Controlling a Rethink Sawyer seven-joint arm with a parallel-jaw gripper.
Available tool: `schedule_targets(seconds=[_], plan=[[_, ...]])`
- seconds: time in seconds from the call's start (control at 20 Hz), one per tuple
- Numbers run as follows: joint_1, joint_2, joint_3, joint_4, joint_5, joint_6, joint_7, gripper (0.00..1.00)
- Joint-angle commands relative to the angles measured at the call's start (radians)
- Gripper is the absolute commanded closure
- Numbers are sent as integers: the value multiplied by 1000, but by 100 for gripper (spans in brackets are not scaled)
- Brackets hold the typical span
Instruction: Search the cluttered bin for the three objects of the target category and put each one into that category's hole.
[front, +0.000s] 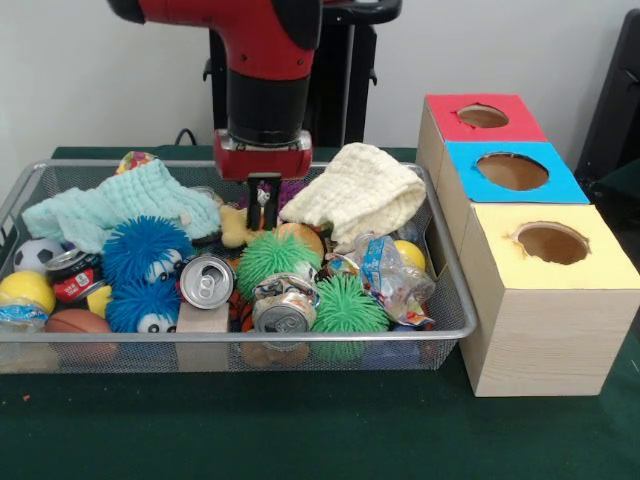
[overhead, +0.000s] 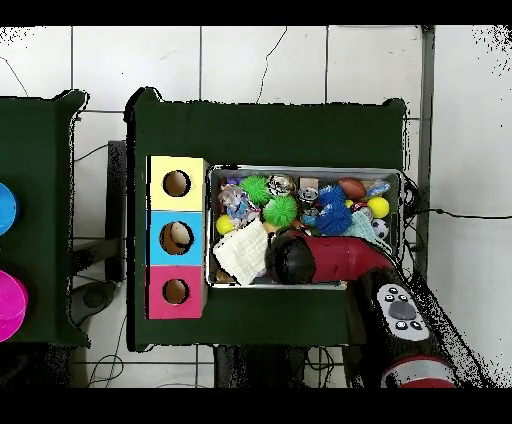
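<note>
In the front view, everything is placed from the gripper (front: 264, 198), which hangs low over the back middle of the silver wire-mesh bin (front: 20, 190). I cannot tell whether its jaws are spread or pressed together.

The task does not name the category. Drink cans are one kind I count three of, so I judge them the likely targets.

- The red-and-black aluminium can (front: 74, 274) lies far to the picture's left of the jaws, nearer the camera.
- The silver-topped can (front: 207, 281) lies slightly left of the jaws and forward.
- The dented silver can (front: 283, 313) sits almost straight in front of the jaws, by the front rim.

These cans are probably light, thin-walled, slick and easily crushed. I would grip them across the round body, not the rim.

The other objects, counted:

- one mint cloth (front: 130, 200)
- two blue fuzzy balls with eyes (front: 145, 250)
- two green spiky balls (front: 272, 255)
- one cream cloth (front: 365, 185)
- one crinkled plastic wrapper (front: 388, 275)

Well right of the jaws, outside the bin, stand three wooden boxes, each with a round hole. One is red-topped (front: 440, 125), one blue-topped (front: 560, 185) and one yellow-topped (front: 590, 270).
</note>
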Motion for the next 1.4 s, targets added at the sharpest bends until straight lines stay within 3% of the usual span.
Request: schedule_targets(seconds=[0.05,0.8,1.0,1.15,1.4], plan=[[53,-135,37,97,-23,-16,85,100],[73,-302,85,143,100,135,58,100],[44,-288,143,192,173,144,75,100],[68,-331,136,238,222,165,107,100],[178,-396,38,252,261,223,188,100]])
